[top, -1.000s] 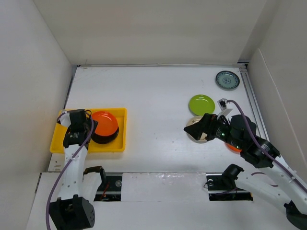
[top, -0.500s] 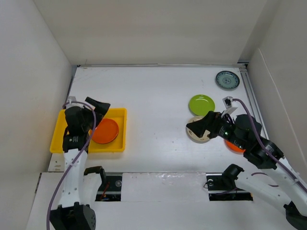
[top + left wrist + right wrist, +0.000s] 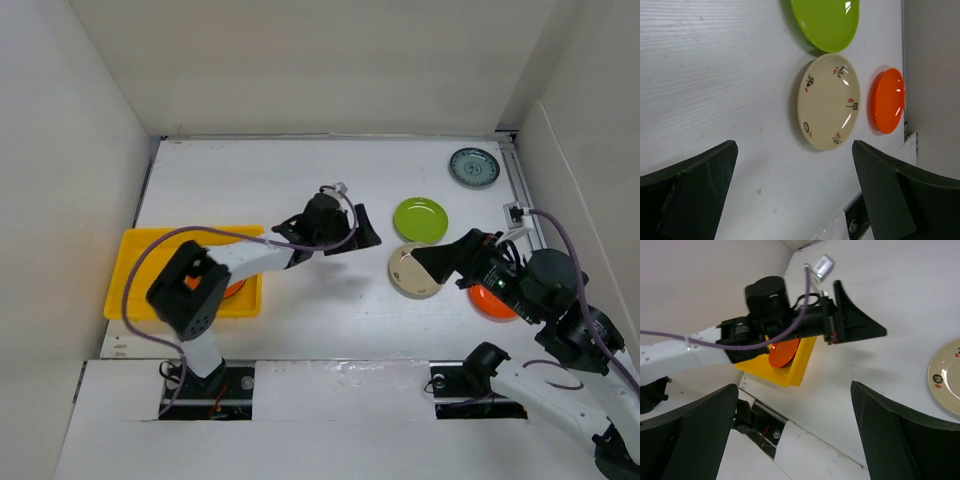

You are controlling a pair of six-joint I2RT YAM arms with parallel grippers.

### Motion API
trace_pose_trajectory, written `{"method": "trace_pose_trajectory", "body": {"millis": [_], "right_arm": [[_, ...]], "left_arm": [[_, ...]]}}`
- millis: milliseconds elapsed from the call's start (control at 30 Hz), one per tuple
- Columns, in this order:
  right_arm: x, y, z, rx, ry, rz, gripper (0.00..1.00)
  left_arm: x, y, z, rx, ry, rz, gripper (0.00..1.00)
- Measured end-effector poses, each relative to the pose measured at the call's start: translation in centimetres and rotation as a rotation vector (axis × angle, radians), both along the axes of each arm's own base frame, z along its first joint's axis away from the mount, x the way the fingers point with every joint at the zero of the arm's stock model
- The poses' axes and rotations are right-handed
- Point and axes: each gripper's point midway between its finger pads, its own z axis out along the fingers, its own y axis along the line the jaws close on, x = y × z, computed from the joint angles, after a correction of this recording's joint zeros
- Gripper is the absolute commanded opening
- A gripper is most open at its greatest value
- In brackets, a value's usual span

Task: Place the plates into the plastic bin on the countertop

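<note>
— Left hand (image 3: 794, 144): what is it doing?
— It is spread wide and holds nothing. It hangs over the middle of the surface (image 3: 300, 180), pointed toward the beige plate (image 3: 829, 102) and well apart from the bin (image 3: 135, 255).
— And the right hand (image 3: 794, 386)?
— Also fully spread and empty. In the overhead view it overlaps that same beige plate, but it is held high above the surface.
— Where are the plates?
— 4 lie loose on the right side. There is the beige one, with a green plate (image 3: 826, 22) just beside it on the far side and an orange plate (image 3: 887, 100) just beside it toward the right wall. A grey-teal plate (image 3: 473, 166) sits well apart in the far right corner. 1 stowed plate (image 3: 784, 352), orange too, shows in the bin; what sits under it I cannot tell.
— How would the beige one handle?
— My guess is stiff, light and slick, given the glossy shine. It lies flat on the surface, so there is no gap for a finger underneath. It would probably chip if dropped.
— So where to grip?
— At the rim, with 1 finger inside the shallow lip and 1 outside. Take it on the side facing away from the green and orange neighbours, so neither gets knocked. Pinch firmly, since a glazed rim could slide out when tilted.
— Any risk?
— Both hands could meet at 1 plate, and only 1 of them should go in.
</note>
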Motion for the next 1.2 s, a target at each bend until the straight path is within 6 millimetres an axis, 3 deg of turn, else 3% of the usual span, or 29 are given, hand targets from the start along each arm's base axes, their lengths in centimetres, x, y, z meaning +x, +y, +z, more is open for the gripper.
{"method": "trace_pose_trajectory", "body": {"millis": [100,200,333,467,500,533,633,700,767,1000,1100,1200], "right_arm": [[-0.2,-0.7,-0.2,-0.009,0.011,-0.021,1.00],[-0.3,-1.1,-0.3,-0.014,0.016,-0.036,1.00],[-0.5,-1.4,-0.7,-0.025,0.027,-0.043,1.00],[-0.5,-1.5,-1.0,-0.033,0.035,-0.045,1.00],[-0.5,-1.5,-1.0,-0.034,0.036,-0.044,1.00],[-0.5,-1.5,-1.0,-0.034,0.037,-0.044,1.00],[-0.5,-1.5,-1.1,-0.035,0.038,-0.044,1.00],[-0.5,-1.5,-1.1,-0.036,0.038,-0.045,1.00],[-0.5,-1.5,-1.1,-0.036,0.038,-0.044,1.00],[-0.6,-1.5,-1.1,-0.038,0.039,-0.045,1.00],[-0.5,-1.5,-1.1,-0.038,0.039,-0.045,1.00],[-0.2,-1.4,-1.2,-0.039,0.038,-0.050,1.00]], "left_arm": [[0.2,-3.6,-3.9,0.030,0.047,-0.067,0.97],[-0.2,-6.0,-7.6,0.050,0.098,-0.124,0.95],[-0.1,-8.9,-6.8,-0.013,0.077,-0.177,0.88],[0.1,-10.7,-7.7,-0.033,0.098,-0.201,0.59],[0.0,-10.8,-8.3,-0.030,0.112,-0.202,0.47],[-0.1,-10.9,-8.7,-0.033,0.121,-0.204,0.43],[-0.1,-10.9,-9.3,-0.029,0.137,-0.199,0.37],[-0.2,-10.8,-9.4,-0.024,0.141,-0.196,0.12],[-0.3,-10.7,-9.9,-0.010,0.148,-0.192,0.00],[-0.3,-9.8,-10.0,0.034,0.144,-0.168,0.00],[-0.4,-6.9,-8.6,0.100,0.138,-0.091,0.00],[0.3,-1.2,-5.2,0.159,0.102,0.068,0.00]]}}
